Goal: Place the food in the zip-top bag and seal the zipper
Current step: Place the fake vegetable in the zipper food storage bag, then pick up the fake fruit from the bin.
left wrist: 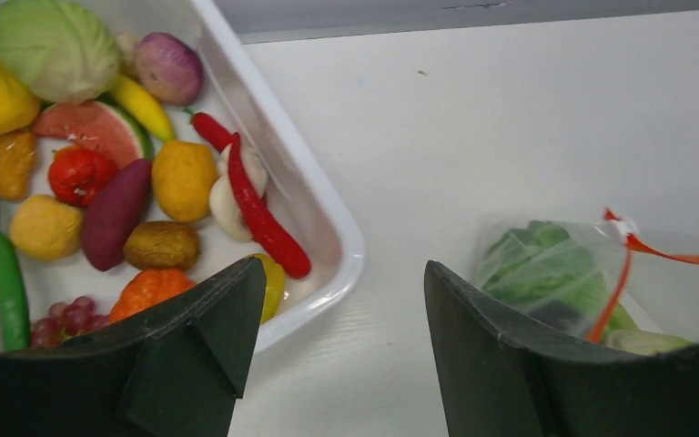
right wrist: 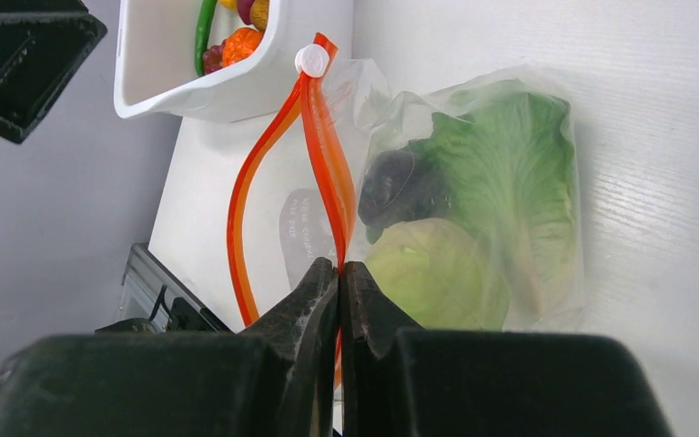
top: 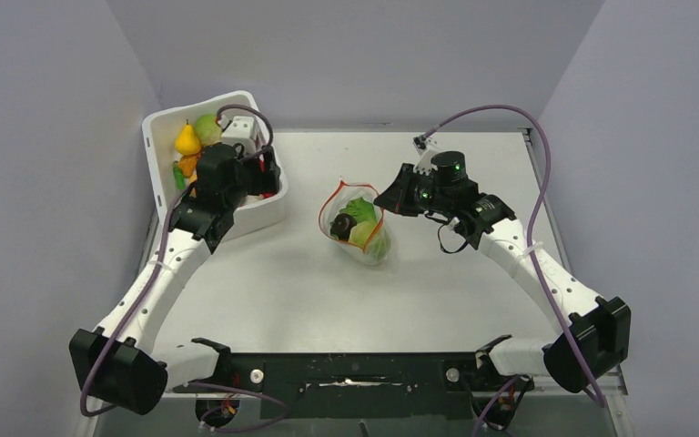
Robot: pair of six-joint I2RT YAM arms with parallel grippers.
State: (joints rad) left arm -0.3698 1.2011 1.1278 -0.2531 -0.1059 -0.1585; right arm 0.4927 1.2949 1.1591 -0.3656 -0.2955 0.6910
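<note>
One zip-top bag [top: 370, 244] lies mouth toward tub [top: 259, 211]; right jaws pinch zipper [right wrist: 326, 164], left jaws wide.

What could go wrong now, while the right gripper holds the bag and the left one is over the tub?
The right gripper pinches only a thin bit of the zipper; the soft bag may slip free, or its mouth may sag shut. The open left gripper hangs over the rim of the tub, so lowering could strike it. The food there lies crowded; the gripper may catch two pieces.
</note>
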